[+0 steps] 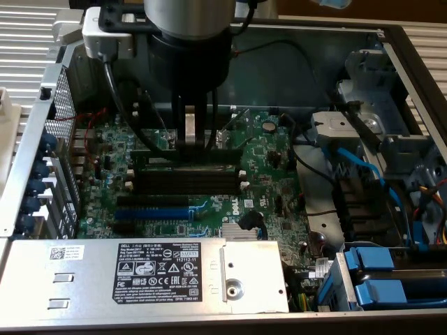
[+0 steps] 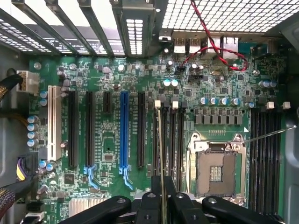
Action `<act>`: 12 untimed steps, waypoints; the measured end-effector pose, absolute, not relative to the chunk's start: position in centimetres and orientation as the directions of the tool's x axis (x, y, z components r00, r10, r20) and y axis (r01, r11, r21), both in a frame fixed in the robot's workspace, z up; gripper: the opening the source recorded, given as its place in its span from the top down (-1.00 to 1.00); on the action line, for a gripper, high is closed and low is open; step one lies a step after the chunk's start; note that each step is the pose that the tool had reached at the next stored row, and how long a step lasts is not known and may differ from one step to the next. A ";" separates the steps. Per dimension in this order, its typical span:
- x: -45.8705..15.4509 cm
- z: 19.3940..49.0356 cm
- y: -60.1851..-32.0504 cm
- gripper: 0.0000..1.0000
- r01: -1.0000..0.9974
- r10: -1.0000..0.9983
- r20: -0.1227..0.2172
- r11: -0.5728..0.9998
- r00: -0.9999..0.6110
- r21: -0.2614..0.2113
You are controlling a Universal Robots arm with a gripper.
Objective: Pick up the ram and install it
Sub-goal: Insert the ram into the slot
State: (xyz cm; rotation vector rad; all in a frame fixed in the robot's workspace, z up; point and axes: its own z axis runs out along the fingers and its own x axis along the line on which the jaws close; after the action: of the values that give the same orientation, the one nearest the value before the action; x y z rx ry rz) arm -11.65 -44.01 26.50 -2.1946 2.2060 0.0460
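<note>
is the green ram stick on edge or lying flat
On edge: the thin green ram stick presents its narrow edge, clamped in the black gripper, parallel to the black memory slots.

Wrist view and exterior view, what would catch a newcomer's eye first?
The green motherboard stands out, with its bright blue expansion slot among black ones. Over it, the black claw is shut on the ram, held edge-on along the black memory slots. A silver box with a black label lies along the exterior view's lower edge.

The black rectangular label (image 1: 167, 269) on the silver metal power supply box (image 1: 84, 279) reads "DELL" and "112112-11". Its finer print and the white barcode sticker (image 1: 66, 252) are illegible.
</note>
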 end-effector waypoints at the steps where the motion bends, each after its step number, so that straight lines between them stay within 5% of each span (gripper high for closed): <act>1: -11.6 26.4 -44.0 0.70 -1.000 -0.999 -0.042 0.005 -0.005 0.001; 12: -11.5 25.5 -44.4 0.70 -1.000 -0.999 -0.052 0.015 -0.015 0.001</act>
State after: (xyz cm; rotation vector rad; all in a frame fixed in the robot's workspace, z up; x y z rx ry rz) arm -11.49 -44.38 25.53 -2.1797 2.2117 0.0578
